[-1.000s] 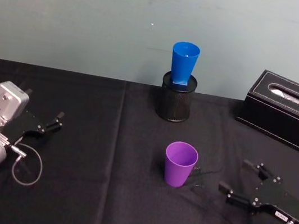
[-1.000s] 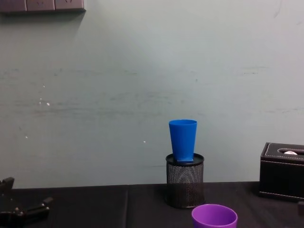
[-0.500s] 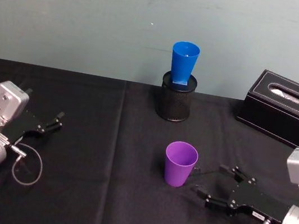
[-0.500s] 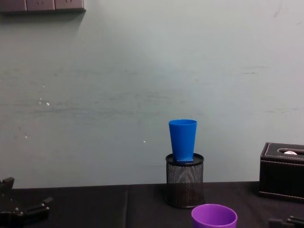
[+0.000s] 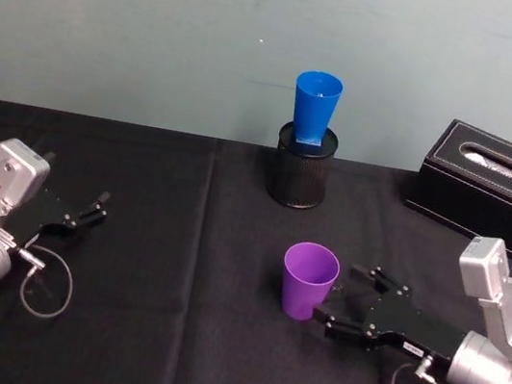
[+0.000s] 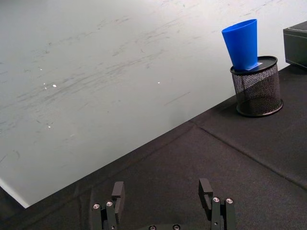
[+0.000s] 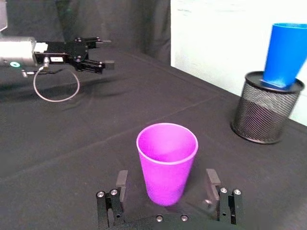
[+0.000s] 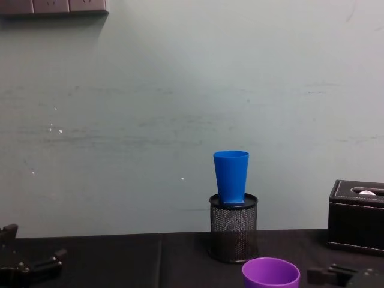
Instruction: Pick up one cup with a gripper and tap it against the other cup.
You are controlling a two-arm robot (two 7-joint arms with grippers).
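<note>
E1: Black cloth (image 5: 162,353) over the table, pale green wall (image 5: 164,31) behind. Where's the purple cup?

E2: The purple cup (image 5: 308,280) is upright on the cloth, mid-table, rim up, base down on the fabric.

E1: Right gripper?

E2: The right gripper (image 5: 336,291) sits low at 4 o'clock of the purple cup, lying flat close to the cloth. Its fingers are spread wide, just short of the cup and pointing at it. Right wrist view shows a gap on both sides, so they are not touching it and nothing is clamped.

E1: Blue cup?

E2: The blue cup (image 5: 315,109) is at 12 o'clock of the purple one, well apart, near the wall. It's upright, with its base on the flat closed top of an upside-down black mesh pen holder (image 5: 299,179).

E1: Left side?

E2: The left gripper (image 5: 98,206) is parked at 9 o'clock, well apart from both cups and low over the cloth. Fingers apart and holding nothing, per the left wrist view.

E1: Anything else on the table?

E2: A black tissue box (image 5: 490,190) at 2 o'clock of the purple cup, near the back edge.
</note>
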